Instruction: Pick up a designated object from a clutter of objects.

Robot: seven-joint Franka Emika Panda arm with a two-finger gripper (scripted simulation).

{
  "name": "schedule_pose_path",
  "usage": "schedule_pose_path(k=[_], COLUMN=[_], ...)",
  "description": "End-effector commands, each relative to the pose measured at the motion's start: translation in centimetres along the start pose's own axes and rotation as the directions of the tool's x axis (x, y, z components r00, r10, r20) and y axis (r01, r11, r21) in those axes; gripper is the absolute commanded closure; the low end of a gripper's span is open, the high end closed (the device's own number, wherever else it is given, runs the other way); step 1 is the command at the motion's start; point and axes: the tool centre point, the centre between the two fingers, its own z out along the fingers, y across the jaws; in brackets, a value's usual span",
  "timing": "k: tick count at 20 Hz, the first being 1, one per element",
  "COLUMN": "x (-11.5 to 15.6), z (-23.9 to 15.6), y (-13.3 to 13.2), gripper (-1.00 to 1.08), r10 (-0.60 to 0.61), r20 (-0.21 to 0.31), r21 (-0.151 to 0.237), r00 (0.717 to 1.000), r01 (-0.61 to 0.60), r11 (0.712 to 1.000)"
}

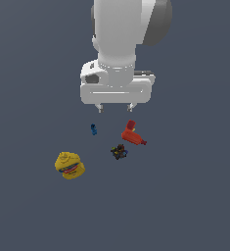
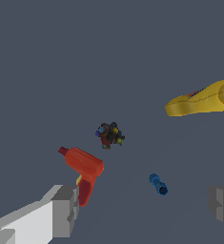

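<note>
Red piece (image 1: 131, 134): L-shaped, below the hand, off-centre toward the exterior view's right, near that fingertip.
Hand (image 1: 116, 107): fingers apart, empty.
Long axis: stub points right and nearer.

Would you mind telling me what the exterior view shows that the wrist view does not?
Only the exterior view shows the arm's white wrist and the whole open gripper hanging above the clutter. Only the wrist view shows a fingertip close beside the red item. Both show the red item, yellow item, blue piece and dark piece, all apart.
</note>
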Motion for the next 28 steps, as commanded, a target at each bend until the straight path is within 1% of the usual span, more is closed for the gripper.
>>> schedule_pose_path(k=[1,7,11,16,20,22,24,26,28], x=[0.0,-0.2,-0.1,0.0,0.2,0.2,0.2,0.2,0.0], z=[0.0,0.0,0.1,1.4,3.4,4.8,6.3,8.1,10.1], y=[0.0,1.5,1.5,1.1,0.4,-0.1,-0.7,-1.4,-2.4], gripper=[-1.00,-1.00,-1.00,-1.00,-1.00,-1.00,-1.00,-1.00,-1.00], r10=[0.000,0.025,0.021,-0.031,-0.115,-0.171,-0.238,-0.314,-0.400], r20=[0.000,0.009,0.009,0.012,0.018,0.024,0.032,0.043,0.056], r21=[0.000,-0.008,-0.010,-0.029,-0.056,-0.072,-0.089,-0.106,-0.121], r00=[1.000,1.000,1.000,0.999,0.993,0.985,0.971,0.948,0.915], r01=[0.000,-0.025,-0.021,0.032,0.116,0.173,0.240,0.317,0.404], r11=[1.000,1.000,1.000,0.999,0.992,0.982,0.967,0.942,0.907])
